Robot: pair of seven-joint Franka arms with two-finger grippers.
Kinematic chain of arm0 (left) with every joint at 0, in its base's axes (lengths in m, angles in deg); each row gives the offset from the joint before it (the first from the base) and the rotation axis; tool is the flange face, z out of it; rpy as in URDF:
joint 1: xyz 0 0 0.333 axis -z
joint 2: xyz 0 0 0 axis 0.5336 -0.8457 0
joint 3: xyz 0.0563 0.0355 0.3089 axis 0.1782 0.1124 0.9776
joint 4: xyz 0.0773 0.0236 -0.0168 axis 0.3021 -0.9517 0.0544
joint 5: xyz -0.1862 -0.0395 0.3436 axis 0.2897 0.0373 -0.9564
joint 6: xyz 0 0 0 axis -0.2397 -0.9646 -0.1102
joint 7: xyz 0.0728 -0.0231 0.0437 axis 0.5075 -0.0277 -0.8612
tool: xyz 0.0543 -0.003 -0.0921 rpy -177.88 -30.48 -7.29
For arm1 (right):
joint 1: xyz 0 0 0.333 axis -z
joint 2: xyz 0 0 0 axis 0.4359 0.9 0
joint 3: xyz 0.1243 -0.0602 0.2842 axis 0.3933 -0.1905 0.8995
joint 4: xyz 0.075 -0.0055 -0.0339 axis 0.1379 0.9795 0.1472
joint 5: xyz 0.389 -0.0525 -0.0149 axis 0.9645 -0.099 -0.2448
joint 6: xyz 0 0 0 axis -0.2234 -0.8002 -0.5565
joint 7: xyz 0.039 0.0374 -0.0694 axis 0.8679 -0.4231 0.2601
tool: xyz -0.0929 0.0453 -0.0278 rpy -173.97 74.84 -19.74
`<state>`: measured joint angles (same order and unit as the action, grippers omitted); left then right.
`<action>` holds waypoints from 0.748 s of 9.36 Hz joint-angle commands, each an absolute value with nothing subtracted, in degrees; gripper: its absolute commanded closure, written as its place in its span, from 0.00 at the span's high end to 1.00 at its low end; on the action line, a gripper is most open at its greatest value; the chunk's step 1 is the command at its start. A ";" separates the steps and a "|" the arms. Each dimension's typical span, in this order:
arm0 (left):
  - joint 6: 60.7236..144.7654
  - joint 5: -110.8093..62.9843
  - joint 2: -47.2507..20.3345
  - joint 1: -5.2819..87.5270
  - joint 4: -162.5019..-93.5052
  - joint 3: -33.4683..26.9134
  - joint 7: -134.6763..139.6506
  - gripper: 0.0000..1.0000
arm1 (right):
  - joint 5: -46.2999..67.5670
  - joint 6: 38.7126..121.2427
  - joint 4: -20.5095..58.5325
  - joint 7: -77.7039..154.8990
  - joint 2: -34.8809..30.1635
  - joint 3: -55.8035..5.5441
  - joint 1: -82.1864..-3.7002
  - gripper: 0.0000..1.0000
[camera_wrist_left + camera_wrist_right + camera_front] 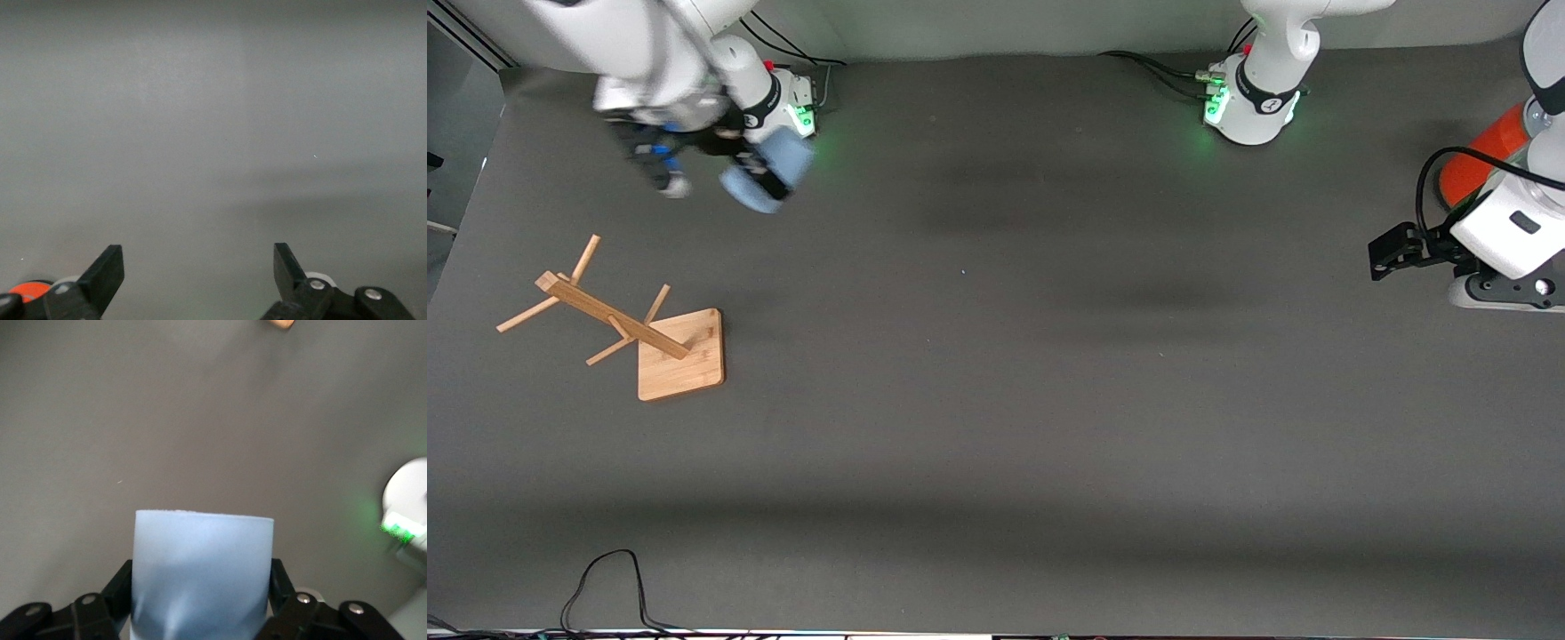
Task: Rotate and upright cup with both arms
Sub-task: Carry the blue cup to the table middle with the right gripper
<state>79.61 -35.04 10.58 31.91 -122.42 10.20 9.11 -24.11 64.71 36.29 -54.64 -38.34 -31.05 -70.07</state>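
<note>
A: Where is the cup [768,172] sitting right now?

B: It is not sitting anywhere. The right gripper [760,173] is holding it up in the air, over the table [996,400] close to the right arm's green-lit base [796,105]. In the front view the cup is lying tilted rather than upright.

A: How is the gripper gripping it?

B: In the right wrist view the black fingers [115,593] are pressing against both sides of the cup [202,577], so the jaws are clamped on its pale blue wall. The cup is filling the space between them.

A: And the left gripper [1392,252]?

B: It is waiting at the left arm's end of the table, hanging over the dark surface with nothing in it. In the left wrist view its two fingers [107,272] are standing wide apart, with only bare table showing between them.

A: What else is lying around?

B: A wooden rack [618,324] is standing on the table toward the right arm's end, nearer to the front camera than the held cup. A red-orange can [1480,158] is showing partly hidden by the left arm. A black cable [609,582] is looping along the table's edge closest to the front camera.
</note>
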 commanded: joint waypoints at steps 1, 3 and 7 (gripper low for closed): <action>78.74 -34.31 9.80 32.25 -121.63 10.39 9.73 1.00 | -20.24 63.15 15.78 -69.54 -17.20 -31.72 -75.21 0.49; 78.92 -34.31 9.70 32.25 -121.46 10.39 9.73 1.00 | -19.89 63.15 1.61 -82.74 -2.68 -31.72 -79.09 0.49; 78.57 -34.31 9.61 32.42 -121.72 10.39 9.73 1.00 | -19.62 66.29 -16.17 -102.18 20.45 -31.63 -84.46 0.49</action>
